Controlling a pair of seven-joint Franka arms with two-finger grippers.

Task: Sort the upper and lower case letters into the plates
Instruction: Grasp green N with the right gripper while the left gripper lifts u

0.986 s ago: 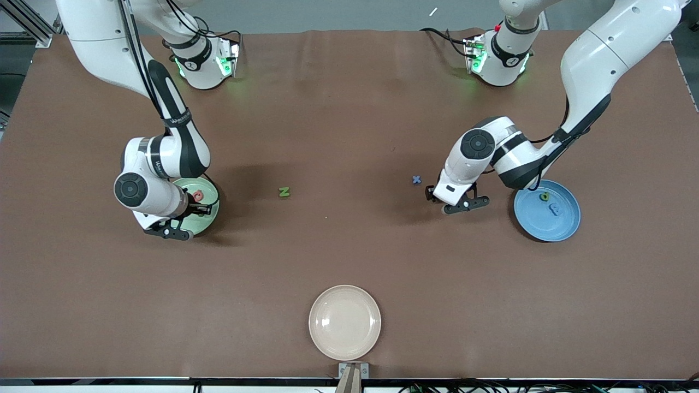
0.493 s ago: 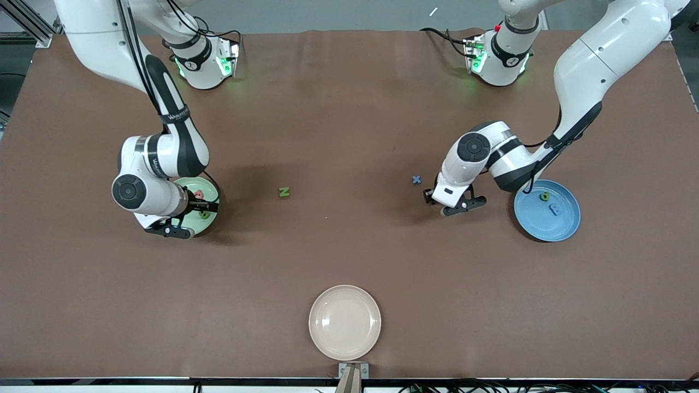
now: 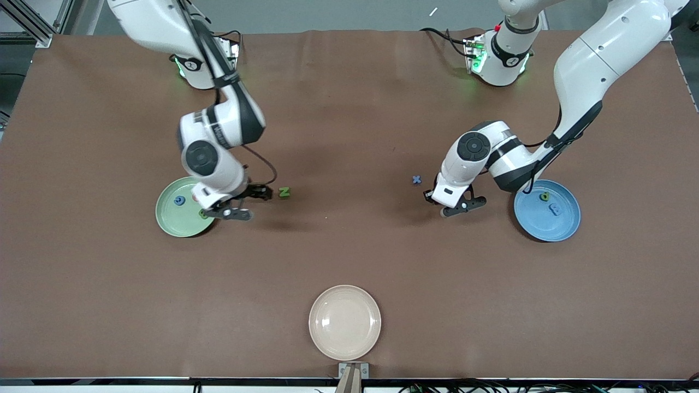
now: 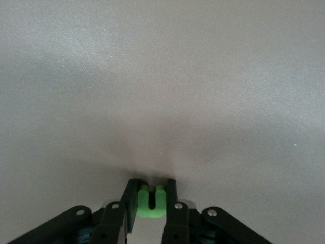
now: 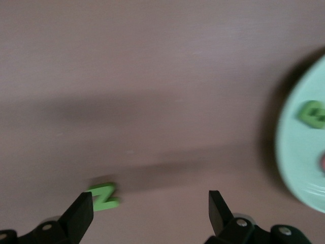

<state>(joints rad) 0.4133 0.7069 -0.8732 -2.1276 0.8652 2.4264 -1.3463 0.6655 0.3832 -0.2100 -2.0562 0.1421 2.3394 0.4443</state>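
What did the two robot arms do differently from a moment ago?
The right gripper let go, left the pale mint green plate and swung out toward the small green letter N, jaws open. The left gripper stayed put beside the bright blue plate and shut on a tiny green toy letter. The blue x-shaped letter, the cream-beige plate and both other plates did not move.
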